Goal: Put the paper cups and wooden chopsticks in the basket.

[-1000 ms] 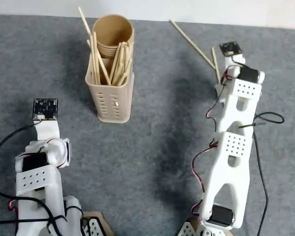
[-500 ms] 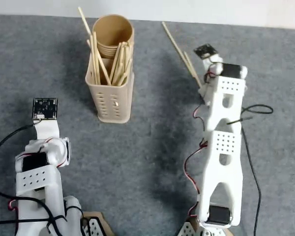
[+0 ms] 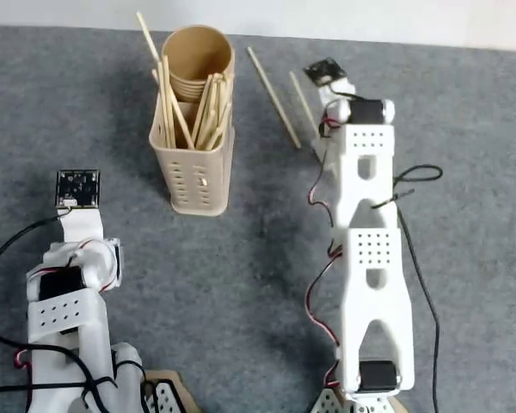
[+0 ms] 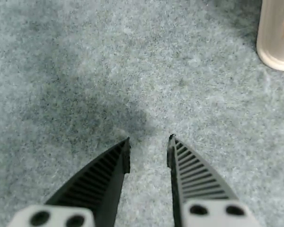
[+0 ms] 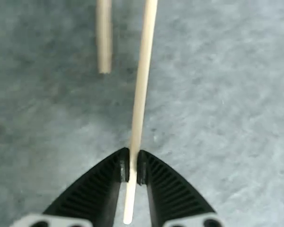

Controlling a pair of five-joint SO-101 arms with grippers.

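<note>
**Right gripper (image 5: 132,165) pinched on one wooden chopstick (image 5: 143,85)**

Clamped tight near the stick's end, lower centre of the right wrist view. Beside it, upper left, a second chopstick (image 5: 103,38), loose. Left gripper (image 4: 148,156) spread apart above grey carpet (image 4: 85,71), holding nothing. Farther off, upper left-centre of the high view, the basket (image 3: 193,176) with stacked paper cups (image 3: 196,52) and more chopsticks (image 3: 208,107). Probably light, stiff, smooth; apt to pivot from an end grip, so better taken nearer mid-length. No legible writing anywhere.
</note>
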